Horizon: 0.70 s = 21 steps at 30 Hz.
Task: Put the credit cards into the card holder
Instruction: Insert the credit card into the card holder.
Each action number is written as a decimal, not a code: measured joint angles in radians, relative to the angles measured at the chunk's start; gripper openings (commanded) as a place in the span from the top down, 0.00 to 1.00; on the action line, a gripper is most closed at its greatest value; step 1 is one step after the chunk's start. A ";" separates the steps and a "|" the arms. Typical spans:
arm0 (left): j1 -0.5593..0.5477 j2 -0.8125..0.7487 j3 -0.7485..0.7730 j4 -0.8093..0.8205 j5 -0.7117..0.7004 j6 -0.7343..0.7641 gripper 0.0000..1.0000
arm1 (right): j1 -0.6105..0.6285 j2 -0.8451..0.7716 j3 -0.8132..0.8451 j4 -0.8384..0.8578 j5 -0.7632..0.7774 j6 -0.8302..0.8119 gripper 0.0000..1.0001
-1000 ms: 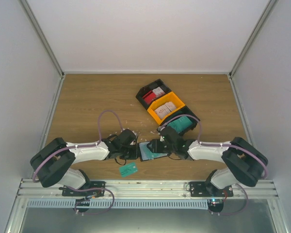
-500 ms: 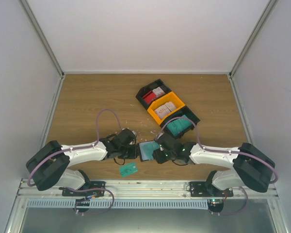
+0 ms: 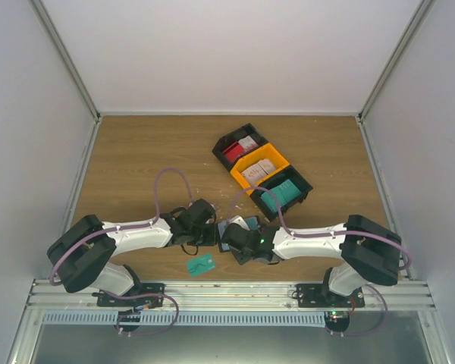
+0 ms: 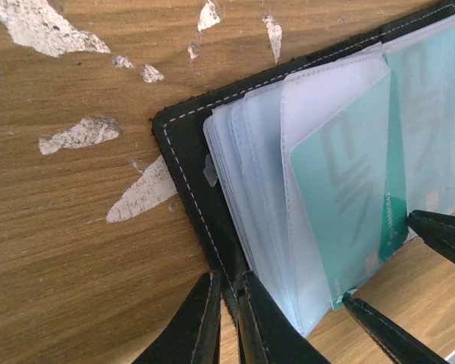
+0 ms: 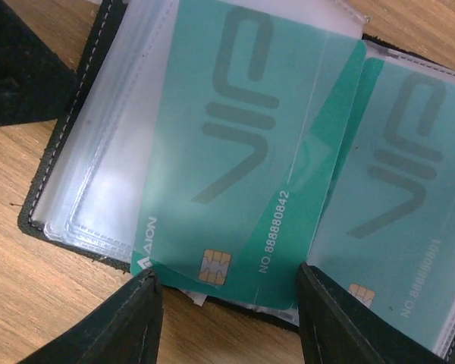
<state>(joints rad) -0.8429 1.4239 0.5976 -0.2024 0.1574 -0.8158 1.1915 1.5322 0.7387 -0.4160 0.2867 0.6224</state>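
My left gripper (image 4: 227, 294) is pinched shut on the near edge of the card holder (image 4: 183, 163), which lies open on the table between my arms. If that thin pinch slips, the holder could slide left under a push. The teal card (image 5: 243, 144) seems only partly inside a clear sleeve (image 4: 330, 91), with my right gripper (image 5: 226, 274) clamped across its near end. A skewed push could buckle it or snag the sleeve's mouth.

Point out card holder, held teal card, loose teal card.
card holder (image 4: 186, 163): left wrist view, stitched black cover.
held teal card (image 5: 243, 152): right wrist view, printed face.
loose teal card (image 3: 202, 264): top view, centre.
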 measured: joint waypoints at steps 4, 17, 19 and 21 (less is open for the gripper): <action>0.000 0.001 0.000 0.003 -0.006 -0.001 0.90 | 0.010 -0.002 0.000 -0.011 0.021 0.003 0.48; 0.000 0.011 -0.002 0.020 -0.005 -0.004 0.90 | 0.010 -0.084 -0.050 -0.056 0.020 0.002 0.46; 0.000 0.014 -0.003 0.024 -0.005 -0.004 0.91 | 0.010 -0.071 -0.055 -0.056 0.016 -0.005 0.46; 0.000 0.015 -0.006 0.026 -0.005 -0.004 0.93 | 0.010 -0.060 -0.054 -0.052 0.014 -0.009 0.46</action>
<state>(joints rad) -0.8429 1.4391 0.5919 -0.1761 0.1524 -0.8200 1.2015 1.4727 0.6849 -0.4679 0.3012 0.6132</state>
